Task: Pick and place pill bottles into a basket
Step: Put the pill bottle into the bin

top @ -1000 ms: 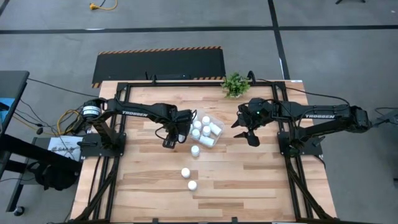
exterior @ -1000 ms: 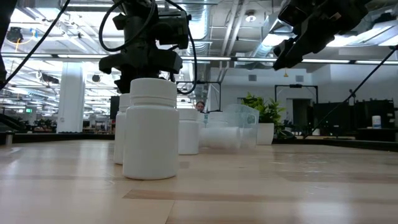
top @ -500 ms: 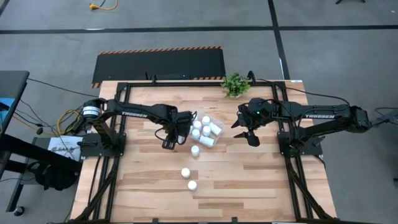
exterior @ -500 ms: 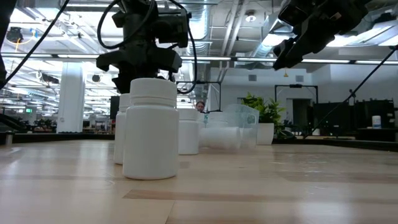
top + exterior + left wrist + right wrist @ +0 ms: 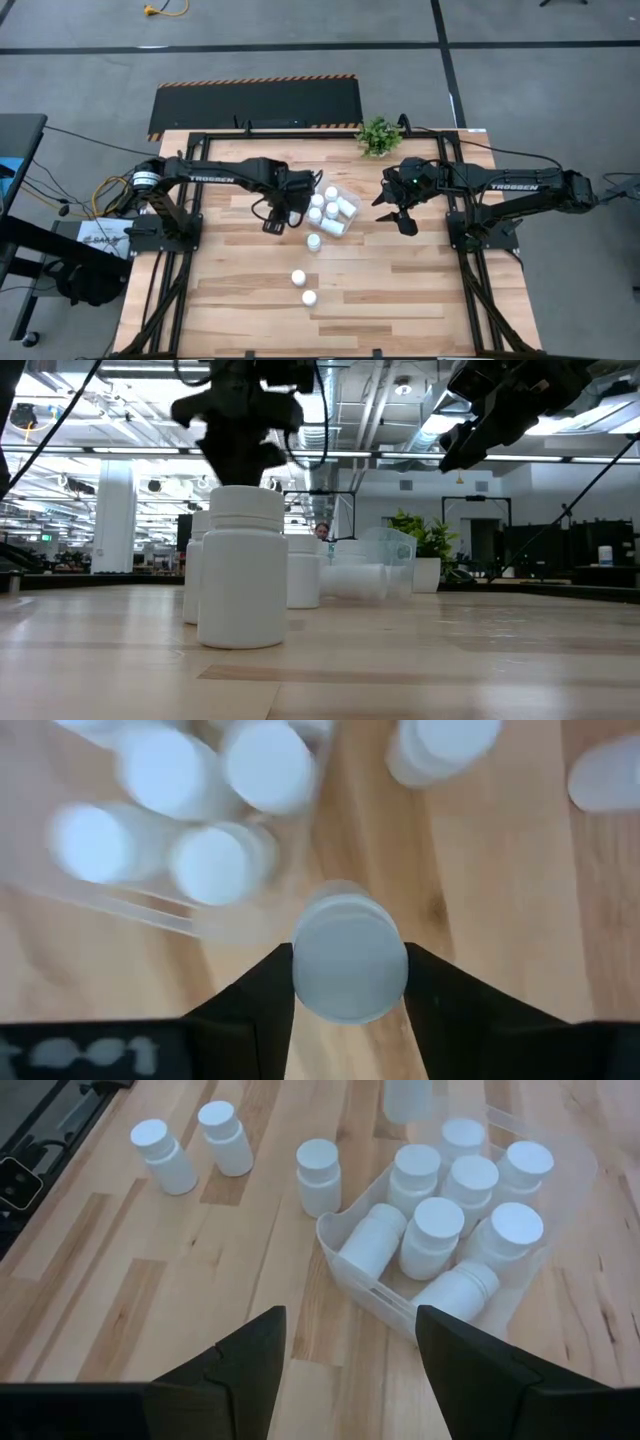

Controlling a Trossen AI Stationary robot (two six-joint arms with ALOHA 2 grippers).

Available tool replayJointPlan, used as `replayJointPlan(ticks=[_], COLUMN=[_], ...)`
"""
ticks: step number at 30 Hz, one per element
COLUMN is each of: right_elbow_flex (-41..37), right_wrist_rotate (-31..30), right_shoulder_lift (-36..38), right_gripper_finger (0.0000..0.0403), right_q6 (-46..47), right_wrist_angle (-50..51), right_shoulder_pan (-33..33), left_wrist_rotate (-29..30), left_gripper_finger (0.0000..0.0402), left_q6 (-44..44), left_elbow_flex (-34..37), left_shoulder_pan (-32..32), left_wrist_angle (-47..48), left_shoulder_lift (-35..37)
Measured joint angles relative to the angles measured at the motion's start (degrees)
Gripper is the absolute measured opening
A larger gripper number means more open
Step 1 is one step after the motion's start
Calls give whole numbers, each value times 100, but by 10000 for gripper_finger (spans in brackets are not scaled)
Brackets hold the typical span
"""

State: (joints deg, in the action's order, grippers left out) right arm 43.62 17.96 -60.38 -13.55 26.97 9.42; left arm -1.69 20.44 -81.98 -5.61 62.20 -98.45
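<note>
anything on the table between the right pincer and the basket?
Nothing: in the high view the wood between the right pincer and the basket is bare. The right wrist view agrees, showing only tabletop before the basket's near wall.

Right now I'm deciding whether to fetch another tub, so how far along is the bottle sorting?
Mostly done: about eight small white pill bottles already sit in the clear plastic basket. In hand: the left gripper is shut on one more bottle beside the basket's edge. Left: three bottles on the wooden table, one next to the basket and two farther off. The right gripper waits above, empty.
</note>
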Motion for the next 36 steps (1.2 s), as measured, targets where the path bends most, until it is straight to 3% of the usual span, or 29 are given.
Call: replayJointPlan(ticks=[5, 13, 27, 36], right_elbow_flex=[0, 0, 2, 2], right_wrist_rotate=[5, 3, -4, -9], right_shoulder_lift=[0, 2, 2, 2], right_gripper_finger=[218, 218, 218, 218], right_q6=[-1, -45, -62, -152], right_wrist_angle=[1, 0, -8, -2], right_shoulder_pan=[-1, -1, 10, 57], left_wrist_rotate=[340, 393, 66, 77], left_gripper_finger=[159, 147, 151, 155], left_q6=[149, 262, 546, 770], left_elbow_flex=[-678, -1390, -1481, -2071], left_shoulder_pan=[-77, -494, -977, -979], left_wrist_angle=[138, 203, -350, -482], left_shoulder_lift=[1, 4, -389, -910])
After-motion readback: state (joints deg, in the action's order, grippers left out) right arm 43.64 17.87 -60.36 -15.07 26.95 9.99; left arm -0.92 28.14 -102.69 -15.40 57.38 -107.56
